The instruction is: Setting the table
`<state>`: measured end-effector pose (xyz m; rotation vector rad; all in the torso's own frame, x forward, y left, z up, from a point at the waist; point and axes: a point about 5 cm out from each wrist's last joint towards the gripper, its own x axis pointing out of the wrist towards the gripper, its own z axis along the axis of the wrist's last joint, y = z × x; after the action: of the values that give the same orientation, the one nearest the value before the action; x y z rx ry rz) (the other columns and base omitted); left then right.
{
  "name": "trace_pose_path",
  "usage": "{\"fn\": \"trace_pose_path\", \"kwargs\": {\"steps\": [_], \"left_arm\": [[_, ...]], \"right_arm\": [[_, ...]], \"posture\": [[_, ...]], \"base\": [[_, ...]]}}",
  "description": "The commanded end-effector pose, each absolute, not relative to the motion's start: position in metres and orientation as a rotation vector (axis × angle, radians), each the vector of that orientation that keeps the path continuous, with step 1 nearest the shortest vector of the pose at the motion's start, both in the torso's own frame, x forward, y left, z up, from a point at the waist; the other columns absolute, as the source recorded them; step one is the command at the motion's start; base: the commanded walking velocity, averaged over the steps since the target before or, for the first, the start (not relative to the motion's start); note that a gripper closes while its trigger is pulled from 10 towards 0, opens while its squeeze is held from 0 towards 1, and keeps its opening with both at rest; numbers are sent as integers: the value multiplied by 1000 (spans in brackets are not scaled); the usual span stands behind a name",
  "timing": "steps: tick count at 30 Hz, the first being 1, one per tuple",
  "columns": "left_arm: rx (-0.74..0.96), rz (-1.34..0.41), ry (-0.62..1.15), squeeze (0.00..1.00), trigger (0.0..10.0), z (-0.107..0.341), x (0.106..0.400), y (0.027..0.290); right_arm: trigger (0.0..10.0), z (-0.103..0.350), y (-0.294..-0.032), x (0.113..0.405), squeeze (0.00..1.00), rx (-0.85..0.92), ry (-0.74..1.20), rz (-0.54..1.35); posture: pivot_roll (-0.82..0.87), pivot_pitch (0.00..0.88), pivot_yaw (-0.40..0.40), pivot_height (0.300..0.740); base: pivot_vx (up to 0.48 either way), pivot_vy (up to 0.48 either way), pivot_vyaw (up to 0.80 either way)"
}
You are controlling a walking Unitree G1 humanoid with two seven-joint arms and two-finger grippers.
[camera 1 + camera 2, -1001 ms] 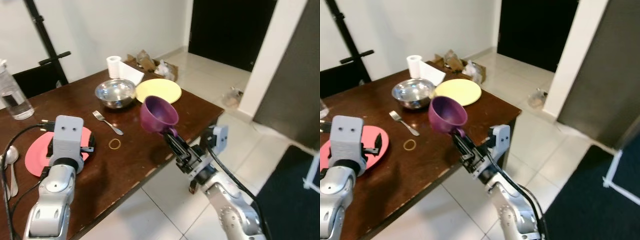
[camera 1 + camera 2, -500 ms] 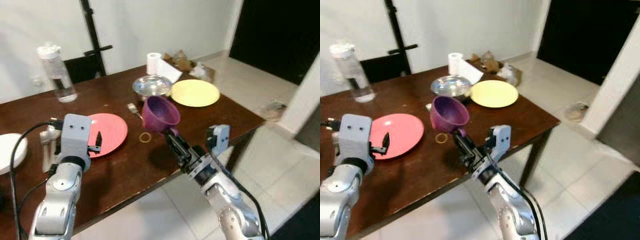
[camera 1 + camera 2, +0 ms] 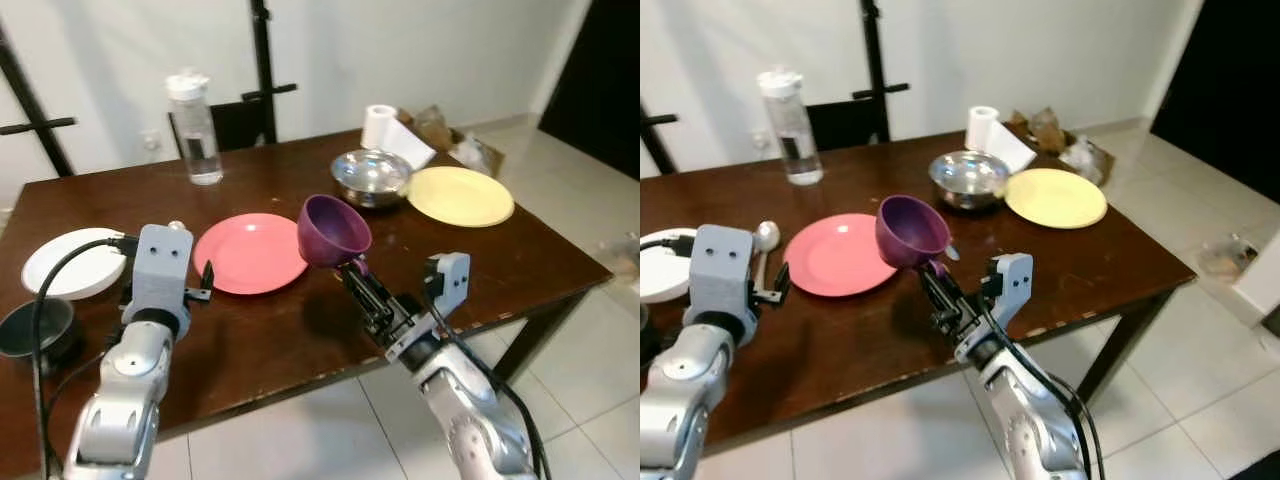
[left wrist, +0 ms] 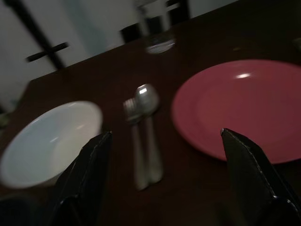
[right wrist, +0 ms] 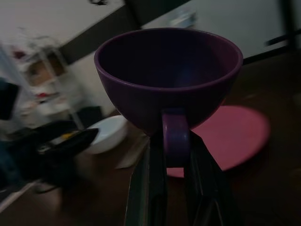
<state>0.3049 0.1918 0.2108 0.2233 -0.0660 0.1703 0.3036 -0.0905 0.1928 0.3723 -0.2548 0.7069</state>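
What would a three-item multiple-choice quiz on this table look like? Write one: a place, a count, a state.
1. Where does the steel bowl stand?
A. beside the yellow plate
B. on the pink plate
C. on the floor

2. How many flat plates lie on the table?
A. one
B. two
C. four

3. What is the right tool doing?
A. hanging open
B. gripping the purple cup by its handle
C. pressing the water bottle

Answers: 1 A, bowl and yellow plate sit side by side; 2 B, one pink, one yellow; 3 B, the fingers clamp the handle.
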Motion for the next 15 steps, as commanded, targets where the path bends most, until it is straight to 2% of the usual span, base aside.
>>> {"fn": "trace_pose_path", "kwargs": {"steps": [1, 15], "left_arm": [[225, 167, -47, 0, 10000, 207, 305, 191], [220, 162, -49, 0, 10000, 206, 307, 189]], "right_arm": [[10000, 190, -92, 302, 0, 364, -247, 703], [10000, 190, -93, 302, 0, 356, -250, 706]], "posture": [[144, 65, 109, 740], [137, 53, 105, 740]], "base": [[0, 0, 750], [0, 0, 755]]}}
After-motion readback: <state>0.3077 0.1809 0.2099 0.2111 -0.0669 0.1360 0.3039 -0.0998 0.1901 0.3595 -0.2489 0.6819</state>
